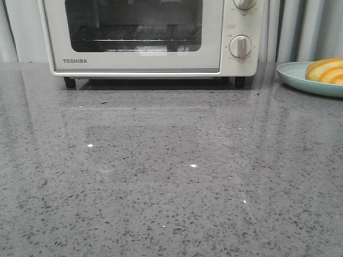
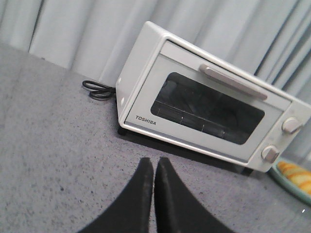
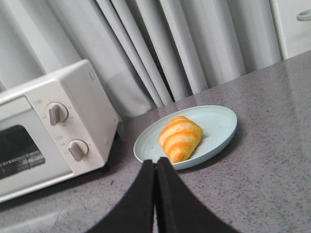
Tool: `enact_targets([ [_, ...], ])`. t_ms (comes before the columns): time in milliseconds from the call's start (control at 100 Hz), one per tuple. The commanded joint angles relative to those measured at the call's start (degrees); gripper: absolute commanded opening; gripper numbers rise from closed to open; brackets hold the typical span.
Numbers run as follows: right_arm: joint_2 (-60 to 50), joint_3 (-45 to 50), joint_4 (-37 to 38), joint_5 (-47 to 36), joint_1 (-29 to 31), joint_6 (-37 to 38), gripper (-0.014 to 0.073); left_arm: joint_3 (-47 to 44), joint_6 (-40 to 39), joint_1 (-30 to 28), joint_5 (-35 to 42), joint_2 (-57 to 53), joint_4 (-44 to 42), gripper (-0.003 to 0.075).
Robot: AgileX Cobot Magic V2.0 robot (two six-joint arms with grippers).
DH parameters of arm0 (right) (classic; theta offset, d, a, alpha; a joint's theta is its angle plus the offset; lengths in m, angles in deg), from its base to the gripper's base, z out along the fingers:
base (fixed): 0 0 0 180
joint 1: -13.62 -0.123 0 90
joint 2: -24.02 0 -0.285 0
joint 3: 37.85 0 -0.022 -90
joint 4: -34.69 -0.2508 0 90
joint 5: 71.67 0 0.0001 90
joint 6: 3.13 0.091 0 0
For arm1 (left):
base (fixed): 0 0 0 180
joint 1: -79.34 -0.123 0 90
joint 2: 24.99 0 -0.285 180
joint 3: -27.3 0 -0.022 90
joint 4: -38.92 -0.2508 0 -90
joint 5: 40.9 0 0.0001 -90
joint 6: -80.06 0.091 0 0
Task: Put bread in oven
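Setting presents as a kitchen-style counter, most likely a staged domestic mock-up. Grounds: a grey speckled stone-look countertop [image 1: 161, 176] runs across the whole front view, polished enough to reflect what stands on it. A cream-white TOSHIBA toaster oven [image 1: 144, 37] stands at its rear, door shut, wire rack visible through the glass, its black power cord [image 2: 98, 90] coiled beside it. A pale teal plate [image 3: 216, 128] carrying a striped croissant-shaped bread [image 3: 180, 138] sits to the oven's right. Pale grey pleated curtains [image 3: 160, 43] close off the background instead of a wall. A white cabinet door with handle [image 3: 294, 26] shows beyond the curtains.
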Motion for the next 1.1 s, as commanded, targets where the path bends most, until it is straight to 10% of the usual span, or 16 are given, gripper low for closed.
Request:
enact_targets([
  [0, 5.5, -5.3, 3.8, -1.3, -0.7, -0.2, -0.0048, 7.2, 6.7, 0.5, 0.8, 7.8, 0.4, -0.0021],
  [460, 17.2, -10.3, 6.6, -0.5, -8.5, -0.7, -0.0048, 34.9, 18.7, 19.0, 8.4, 44.2, -0.8, -0.0021],
  [1090, 17.2, -10.3, 10.1, -0.4, -9.1, -0.7, -0.0048, 59.6, 18.7, 23.1, 9.1, 73.6, 1.5, -0.0021],
])
